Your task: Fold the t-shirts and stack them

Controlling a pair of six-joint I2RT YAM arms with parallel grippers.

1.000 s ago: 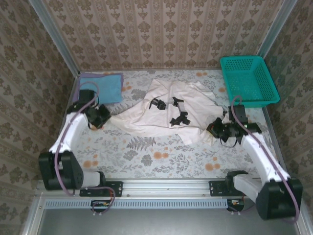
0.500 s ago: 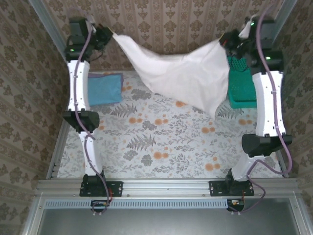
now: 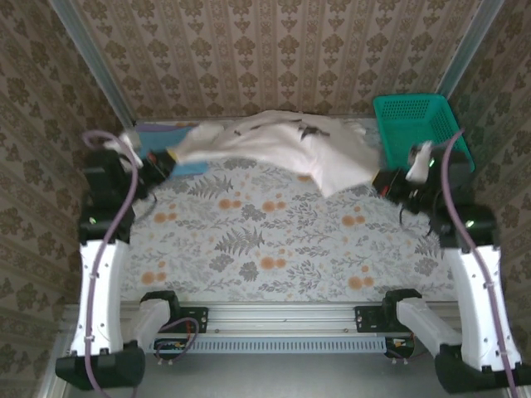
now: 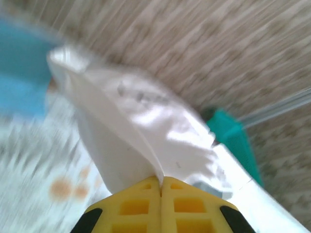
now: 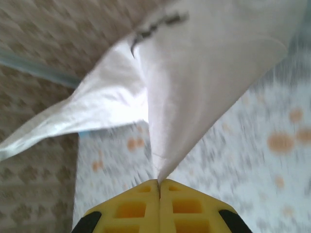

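The off-white t-shirt hangs stretched across the back of the table, black print facing up, held by both grippers. My left gripper is shut on its left end, and my right gripper is shut on its right end. In the left wrist view the yellow pads meet at the gripper with white cloth pinched between them. The right wrist view shows the same: gripper closed on a fold of shirt. The light blue t-shirt lies folded at the back left, partly behind the white one.
A teal mesh basket stands at the back right corner, close to my right arm. The flowered tablecloth covers the table between the arms. Patterned walls enclose the back and both sides.
Both arms have come down from holding the shirt high by the back wall. The shirt now spans well above the back of the table, print side up.
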